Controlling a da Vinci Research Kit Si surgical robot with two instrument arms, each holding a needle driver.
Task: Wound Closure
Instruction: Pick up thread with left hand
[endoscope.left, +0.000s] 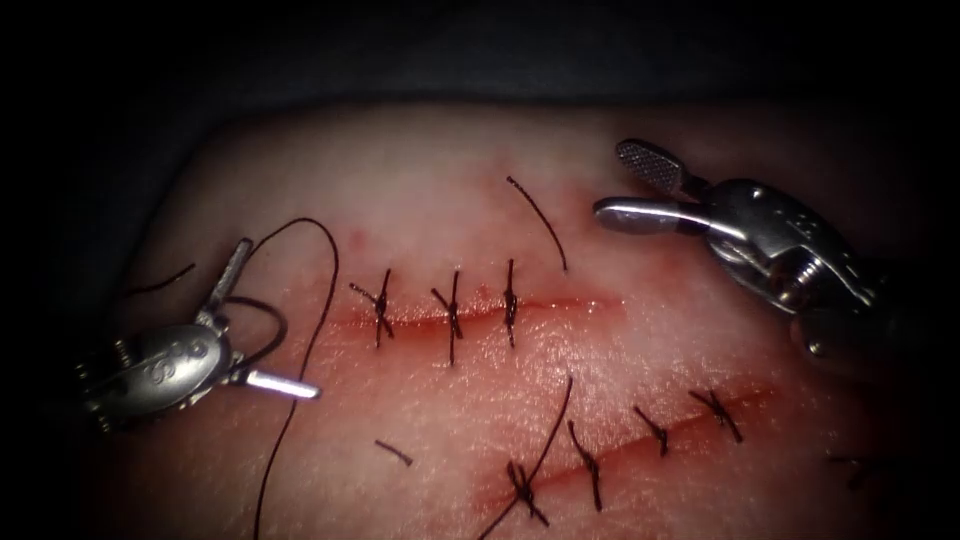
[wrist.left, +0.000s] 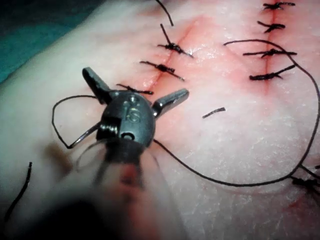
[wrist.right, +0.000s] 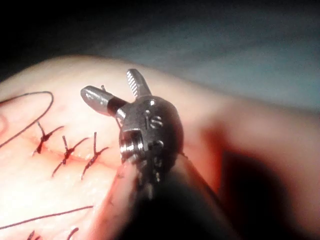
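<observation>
The tissue (endoscope.left: 440, 190) bears two cuts. The upper cut (endoscope.left: 470, 312) carries three knotted stitches (endoscope.left: 453, 312), and its right end, below the right tool's tips, lies unstitched. The lower cut (endoscope.left: 640, 450) carries four stitches (endoscope.left: 590, 465).

The left tool (endoscope.left: 262, 322) sits at the left end of the upper cut, jaws spread wide and pinching nothing: one jaw points up and away, the other lies low over the tissue toward the first stitch. In the left wrist view the same tool (wrist.left: 135, 97) shows both jaws splayed apart, with the three stitches just beyond its tips. A marking is stamped on its wrist housing, but it cannot be read.

The right tool (endoscope.left: 633, 185) hovers above and to the right of the upper cut's open end, jaws also spread, holding nothing. The ridged face of its upper jaw is turned to the endoscope. In the right wrist view its housing (wrist.right: 150, 125) bears a stamp that looks like "16", not certain.

One long thread (endoscope.left: 318, 330) loops beside the left tool, arching over its upper jaw and running down past its lower jaw, left of the stitches; neither tool grips it. Another strand (endoscope.left: 548, 445) crosses the left end of the lower cut. Three loose cut ends lie on the tissue: one (endoscope.left: 540, 220) between the right tool and the third stitch, one (endoscope.left: 394, 453) below the left tool, and one (endoscope.left: 160, 282) left of the left tool.

I cannot make out the needle in any view.
</observation>
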